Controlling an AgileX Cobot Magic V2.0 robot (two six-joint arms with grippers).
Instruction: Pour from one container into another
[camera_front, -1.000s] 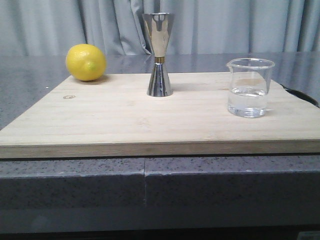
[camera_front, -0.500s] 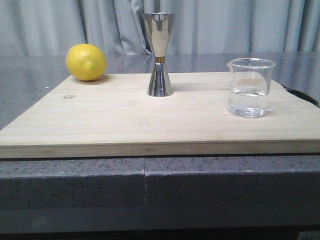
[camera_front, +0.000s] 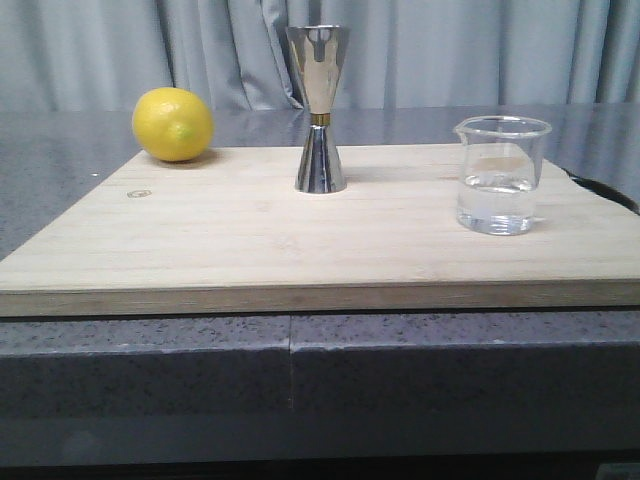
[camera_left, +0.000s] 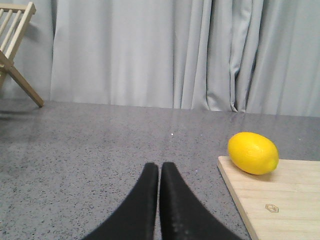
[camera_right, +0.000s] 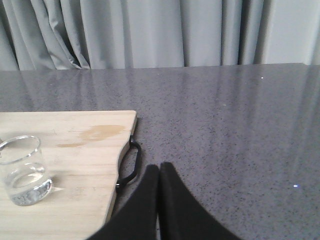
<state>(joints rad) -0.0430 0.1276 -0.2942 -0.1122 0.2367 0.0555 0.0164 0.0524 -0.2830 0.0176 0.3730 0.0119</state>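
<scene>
while the beaker (camera_right: 24, 170) is cut off, both claws sit closed.

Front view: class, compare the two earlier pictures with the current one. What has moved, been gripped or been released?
Nothing has visibly changed. The clear glass beaker, the shiny steel hourglass jigger and the yellow lemon stand where they were on the pale wooden board, and nothing has been gripped or released.

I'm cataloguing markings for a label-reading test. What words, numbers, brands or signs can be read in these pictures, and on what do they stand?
No text can be read.
Wooden board: a small stamped emblem near its left corner, seen in the front and left wrist views; a sign only, no legible letters.
Glass beaker: no readable markings.
Steel jigger: no marking visible.
Lemon: none.
</scene>
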